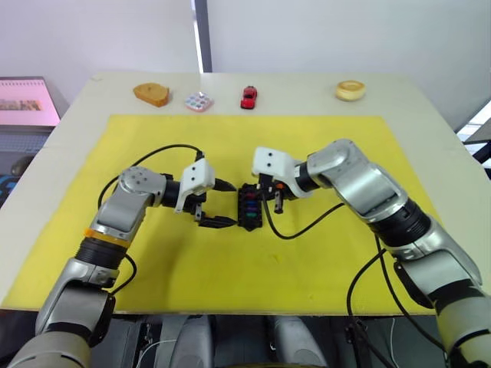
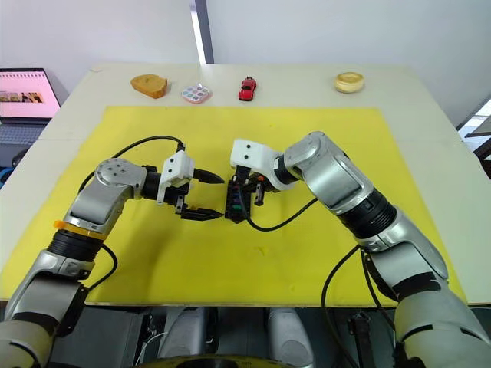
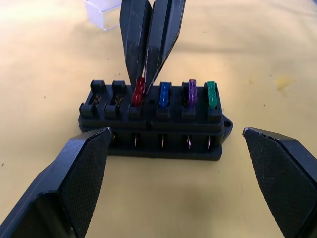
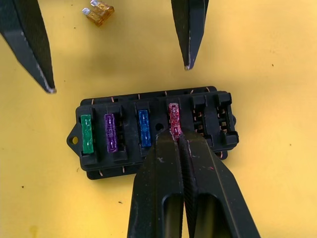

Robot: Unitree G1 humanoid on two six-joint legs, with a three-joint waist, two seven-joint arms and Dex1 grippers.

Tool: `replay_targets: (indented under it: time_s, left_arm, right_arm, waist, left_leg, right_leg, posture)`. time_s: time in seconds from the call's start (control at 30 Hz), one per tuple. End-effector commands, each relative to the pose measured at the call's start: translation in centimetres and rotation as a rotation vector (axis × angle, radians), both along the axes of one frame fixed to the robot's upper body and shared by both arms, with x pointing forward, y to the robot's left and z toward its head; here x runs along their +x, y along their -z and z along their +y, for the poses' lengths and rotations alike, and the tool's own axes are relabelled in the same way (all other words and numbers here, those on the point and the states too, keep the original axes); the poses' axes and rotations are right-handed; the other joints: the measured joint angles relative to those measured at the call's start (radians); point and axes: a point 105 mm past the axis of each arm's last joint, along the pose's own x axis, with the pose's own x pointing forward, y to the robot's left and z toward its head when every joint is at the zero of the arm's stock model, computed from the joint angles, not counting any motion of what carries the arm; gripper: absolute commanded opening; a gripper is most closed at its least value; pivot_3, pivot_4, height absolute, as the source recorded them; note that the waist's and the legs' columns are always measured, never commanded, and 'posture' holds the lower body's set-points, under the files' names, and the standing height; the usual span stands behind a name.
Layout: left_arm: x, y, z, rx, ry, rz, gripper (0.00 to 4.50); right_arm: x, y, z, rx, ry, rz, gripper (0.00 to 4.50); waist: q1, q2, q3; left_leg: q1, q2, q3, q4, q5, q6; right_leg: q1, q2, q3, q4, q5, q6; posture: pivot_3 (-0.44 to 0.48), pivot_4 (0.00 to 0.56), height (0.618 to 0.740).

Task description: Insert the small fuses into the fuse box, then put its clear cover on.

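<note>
Clear cover [image 3: 106, 10] cut off by the picture's edge

R gripper [image 4: 179, 136] blocks fuse box [image 4: 153, 130] (two slots free).

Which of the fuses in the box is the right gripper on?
The red fuse: the right gripper is shut on it, fourth along from the green fuse. Green, purple and blue stand untouched.

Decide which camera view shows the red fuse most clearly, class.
The right wrist view: the red fuse lies face-on in the fuse box, with the right hand at its near end. The left wrist view shows it edge-on; in the head views it is tiny.
</note>
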Motion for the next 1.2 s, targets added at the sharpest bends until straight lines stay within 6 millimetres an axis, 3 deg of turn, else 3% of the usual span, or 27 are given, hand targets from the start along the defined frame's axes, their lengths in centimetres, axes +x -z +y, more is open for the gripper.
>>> replay_targets:
  time_s: [0.03,0.77,0.93,1.2]
  left_arm:
    - [-0.3,-0.9,-0.4,-0.013,0.025,-0.035,4.48]
    - [-0.3,-0.4,-0.1,0.013,0.019,-0.044,4.48]
    - [-0.3,-0.3,-0.1,0.014,0.020,-0.044,4.48]
    - [-0.3,-0.3,-0.2,0.014,0.022,-0.046,4.48]
  right_arm:
    - [-0.5,1.6,-0.1,-0.012,0.026,0.099,0.00]
    - [0.1,-0.6,0.6,0.001,-0.008,0.002,0.00]
    - [0.1,-1.9,0.8,0.023,-0.015,-0.029,0.00]
    - [0.0,-1.9,0.8,0.014,-0.016,-0.036,0.00]
  waist:
    - [-0.001,0.000,0.000]
    - [-0.004,0.000,0.000]
    - [-0.003,0.000,0.000]
    - [-0.003,0.000,0.000]
  left_leg:
    - [0.000,0.000,0.000,0.000,0.000,0.000]
    - [0.000,0.000,0.000,-0.001,0.000,0.000]
    - [0.000,0.000,0.000,-0.001,0.000,0.000]
    - [-0.001,0.000,0.000,-0.001,0.000,0.000]
  right_leg:
    - [0.000,0.000,0.000,0.000,0.000,0.000]
    - [-0.001,0.000,0.000,0.000,0.000,0.000]
    - [-0.001,0.000,0.000,0.000,0.000,0.000]
    - [-0.002,0.000,0.000,0.000,0.000,0.000]
  posture:
    - [0.000,0.150,0.740]
    - [0.000,0.150,0.740]
    - [0.000,0.150,0.740]
    - [0.000,0.150,0.740]
